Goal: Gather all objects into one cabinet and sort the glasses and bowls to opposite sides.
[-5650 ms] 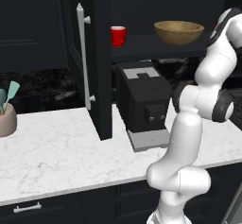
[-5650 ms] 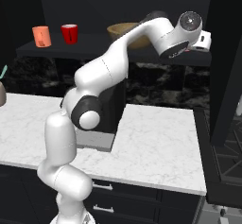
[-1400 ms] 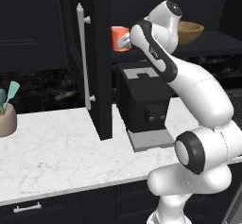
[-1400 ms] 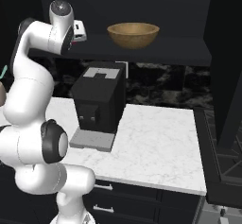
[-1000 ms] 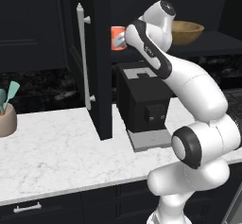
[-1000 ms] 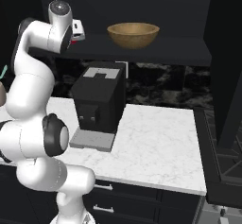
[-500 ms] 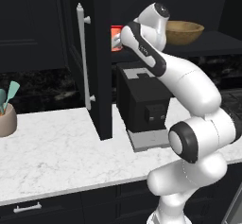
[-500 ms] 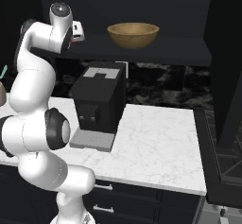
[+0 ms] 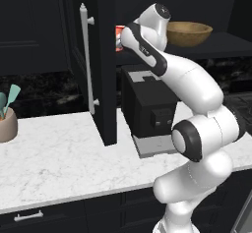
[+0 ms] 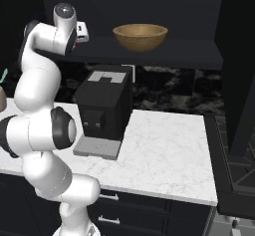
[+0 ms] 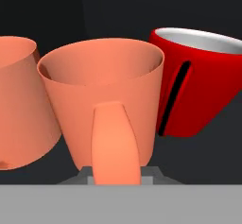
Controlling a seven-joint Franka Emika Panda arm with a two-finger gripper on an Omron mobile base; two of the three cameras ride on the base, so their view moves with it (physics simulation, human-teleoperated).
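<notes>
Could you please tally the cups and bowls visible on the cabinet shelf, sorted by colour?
Coral-orange mug and orange cup: 2
Red mug: 1
Wooden bowl: 1
Total: 4

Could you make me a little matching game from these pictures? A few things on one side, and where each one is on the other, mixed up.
Things:
1. wooden bowl
2. coffee machine
3. coral-orange mug
4. utensil pot

Places:
A. at the far left of the white counter, with teal spatulas in it
B. close in front of the hand camera, handle facing it, between an orange cup and a red mug
C. on the dark cabinet shelf, to the right of the arm
D. on the counter, below the shelf

Pairs: 1-C, 2-D, 3-B, 4-A
</notes>
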